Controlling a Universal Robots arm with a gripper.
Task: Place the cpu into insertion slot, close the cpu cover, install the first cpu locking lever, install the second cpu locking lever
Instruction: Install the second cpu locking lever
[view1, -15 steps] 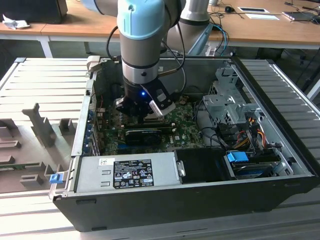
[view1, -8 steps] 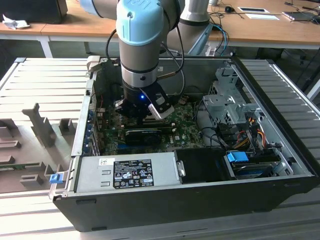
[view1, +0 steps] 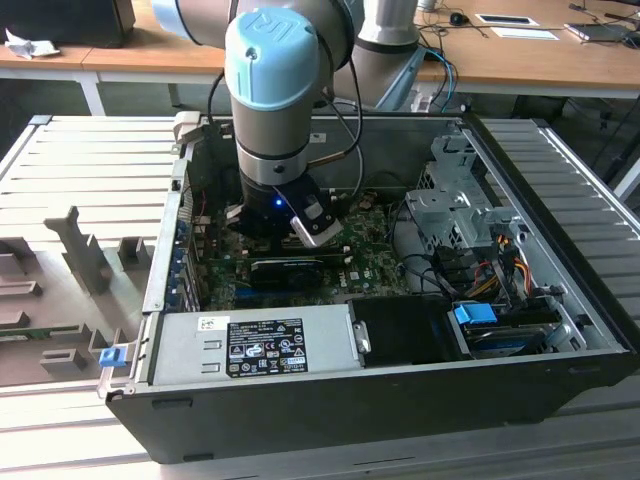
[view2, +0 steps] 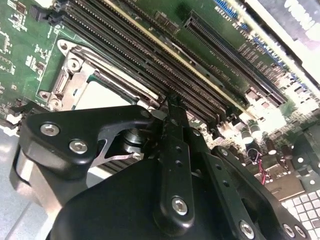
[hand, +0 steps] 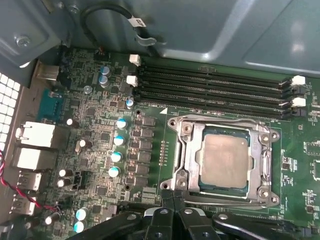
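Note:
The cpu (hand: 225, 159), a pale silvery square chip, lies flat in the insertion slot (hand: 182, 131) on the green board. The cpu cover (hand: 256, 165), a silvery frame plate, lies down around the chip's edges. My gripper (hand: 172, 196) hangs at the socket's edge beside one corner. Its black fingertips are pressed together, and I cannot tell whether a thin lever sits between them. In the second wrist view the gripper (view2: 172, 107) hovers just off the cpu (view2: 97, 95) and the cover (view2: 120, 80). In the exterior view the gripper (view1: 300, 235) reaches down into the open computer case (view1: 400, 400).
Long black memory slots (hand: 210, 87) run along one side of the socket, and capacitors (hand: 120, 140) stand on another side. A black cable (hand: 115, 15) loops at the case wall. A power supply (view1: 250, 345), a long black card (view1: 290, 268) and a drive cage (view1: 450, 200) crowd the case.

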